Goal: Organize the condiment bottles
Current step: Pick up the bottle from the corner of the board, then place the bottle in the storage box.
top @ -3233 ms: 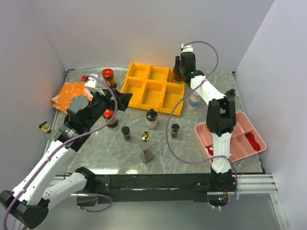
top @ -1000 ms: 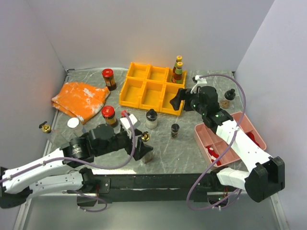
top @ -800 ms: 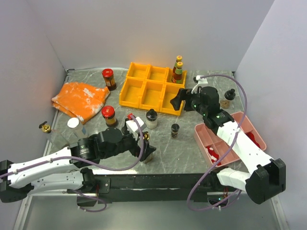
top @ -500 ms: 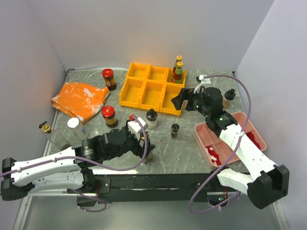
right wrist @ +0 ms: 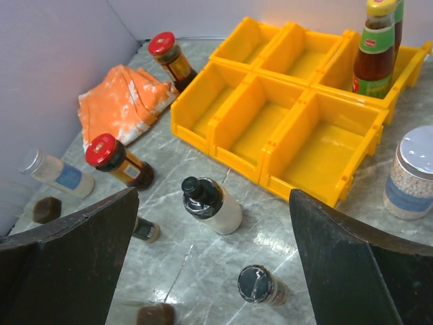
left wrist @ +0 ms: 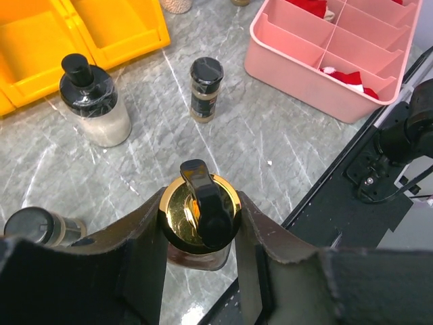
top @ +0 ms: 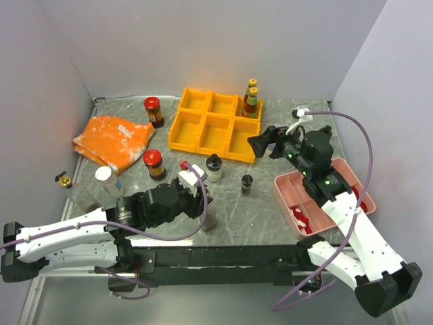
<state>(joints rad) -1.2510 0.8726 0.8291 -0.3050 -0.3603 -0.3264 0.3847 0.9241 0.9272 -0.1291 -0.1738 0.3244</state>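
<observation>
Slip risk at the cap: left claw [left wrist: 200,206] pinches the gold cap of a small glass bottle with a black spout [left wrist: 199,223], apparently touching both sides. The bottle stands on the grey marbled surface [top: 267,211], well to the robot's side of the yellow six-bin plastic tray [top: 220,132]. The hold is high and narrow, so on a lift the bottle may swing, twist loose or topple. Right claw [right wrist: 213,195] gapes empty just right of the tray.

Black-capped bottle [right wrist: 211,204] stands near the yellow tray [right wrist: 191,128], whose far-right bin holds two sauce bottles [right wrist: 374,54]
</observation>
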